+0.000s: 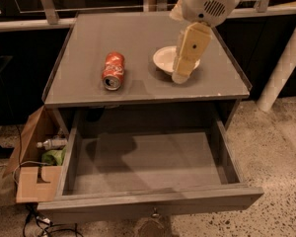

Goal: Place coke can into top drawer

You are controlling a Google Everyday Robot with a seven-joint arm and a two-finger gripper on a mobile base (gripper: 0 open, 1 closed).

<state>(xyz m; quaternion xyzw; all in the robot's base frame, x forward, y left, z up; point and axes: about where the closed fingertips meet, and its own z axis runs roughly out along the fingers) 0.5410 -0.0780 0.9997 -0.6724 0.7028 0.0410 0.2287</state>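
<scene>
The coke can lies on its side on the grey cabinet top, left of centre, one silver end facing the front. The top drawer is pulled fully open below and holds nothing. My gripper hangs from the arm at the upper right, over the right part of the cabinet top and in front of the white bowl. It is to the right of the can and not touching it.
A brown cardboard box with a bottle and green item stands on the floor left of the drawer. Cables lie near its front. A white post stands at the right. The floor is speckled.
</scene>
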